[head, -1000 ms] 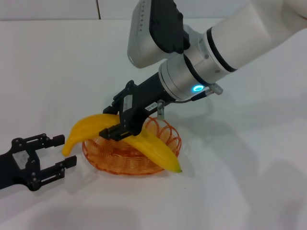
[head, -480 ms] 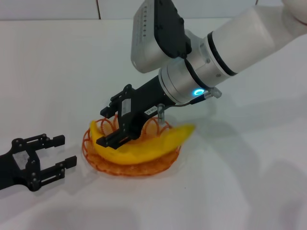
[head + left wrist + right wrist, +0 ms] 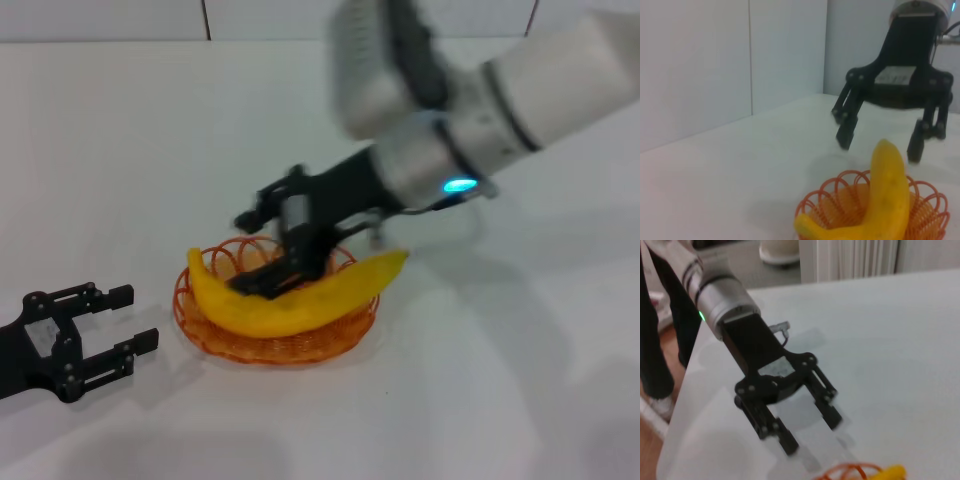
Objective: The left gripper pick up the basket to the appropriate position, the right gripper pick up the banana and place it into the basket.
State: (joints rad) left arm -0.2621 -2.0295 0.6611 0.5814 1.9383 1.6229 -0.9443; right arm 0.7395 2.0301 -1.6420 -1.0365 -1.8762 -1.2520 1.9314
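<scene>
The yellow banana [image 3: 290, 305] lies across the orange wire basket [image 3: 300, 350], its ends sticking out over the rim. My right gripper [image 3: 245, 255] hovers just above the banana, open and holding nothing. In the left wrist view the right gripper [image 3: 880, 147] hangs with spread fingers over the banana [image 3: 887, 200] in the basket [image 3: 927, 220]. My left gripper [image 3: 138, 317] rests open on the table to the left of the basket, a short gap away. In the right wrist view the left gripper [image 3: 812, 435] shows open, with the basket rim [image 3: 845, 474] and banana tip [image 3: 890, 472] at the picture's edge.
The white table [image 3: 480, 400] spreads around the basket on all sides. A wall [image 3: 120, 18] runs along the table's far edge. The bulky white right arm [image 3: 520, 110] reaches in from the upper right, above the table.
The right gripper has let go of the banana, opened, and pulled up and to the right. The banana has turned and now lies in the basket. The left gripper has stayed put.
</scene>
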